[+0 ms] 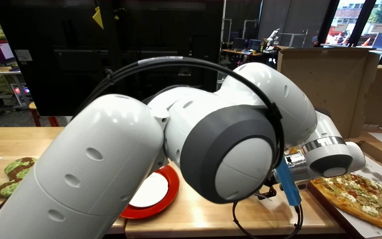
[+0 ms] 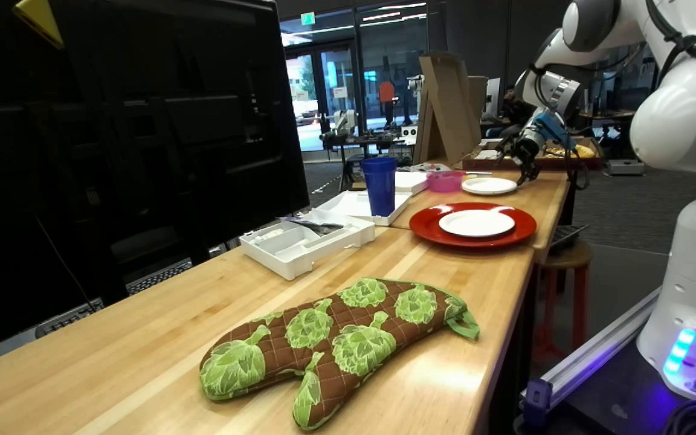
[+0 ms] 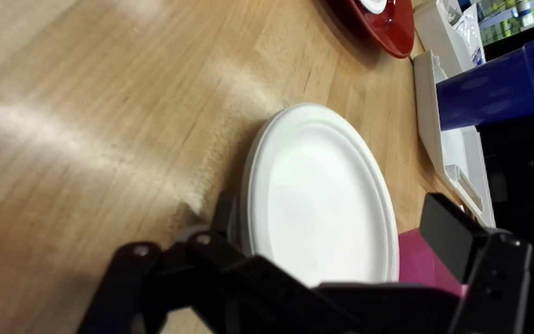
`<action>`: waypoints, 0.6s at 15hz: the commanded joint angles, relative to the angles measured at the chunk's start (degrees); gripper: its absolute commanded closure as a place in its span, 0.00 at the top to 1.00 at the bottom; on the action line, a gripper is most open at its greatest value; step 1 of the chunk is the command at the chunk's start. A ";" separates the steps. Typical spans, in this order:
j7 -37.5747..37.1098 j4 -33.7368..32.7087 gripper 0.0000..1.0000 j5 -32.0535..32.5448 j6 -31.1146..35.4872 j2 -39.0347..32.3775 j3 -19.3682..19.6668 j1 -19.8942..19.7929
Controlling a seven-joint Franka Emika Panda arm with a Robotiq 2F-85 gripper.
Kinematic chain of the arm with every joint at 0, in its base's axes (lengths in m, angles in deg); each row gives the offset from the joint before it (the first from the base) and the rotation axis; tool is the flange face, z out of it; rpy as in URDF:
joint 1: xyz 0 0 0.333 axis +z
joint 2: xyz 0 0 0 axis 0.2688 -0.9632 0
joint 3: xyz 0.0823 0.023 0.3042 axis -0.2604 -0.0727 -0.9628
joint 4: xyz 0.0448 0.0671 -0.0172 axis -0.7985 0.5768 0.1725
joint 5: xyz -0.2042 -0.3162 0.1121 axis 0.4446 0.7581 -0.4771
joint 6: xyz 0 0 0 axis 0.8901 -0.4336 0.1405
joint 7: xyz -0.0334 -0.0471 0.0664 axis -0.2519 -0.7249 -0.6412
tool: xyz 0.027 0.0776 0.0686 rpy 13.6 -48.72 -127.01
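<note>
In the wrist view my gripper stands wide open over a white plate, perhaps a stack of plates. The left finger is close against the plate's outer edge; whether it touches I cannot tell. The right finger is apart from the rim, in front of a pink bowl. An exterior view has the gripper pointing down at the near edge of the white plate, which lies on the table beside the pink bowl. Elsewhere, in an exterior view, the arm hides most of the gripper.
A red plate bearing a smaller white plate lies nearer the base. Along the table's back are white trays and a tall blue cup. An oven mitt and an open box with pizza lie at opposite ends.
</note>
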 commanded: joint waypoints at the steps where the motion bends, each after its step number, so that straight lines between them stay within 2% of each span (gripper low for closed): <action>1: -1.99 -2.28 1.00 -1.14 -2.17 -1.35 -0.91 -0.87; 9: -3.05 -3.96 1.00 -1.94 -3.63 -2.82 -1.69 -0.58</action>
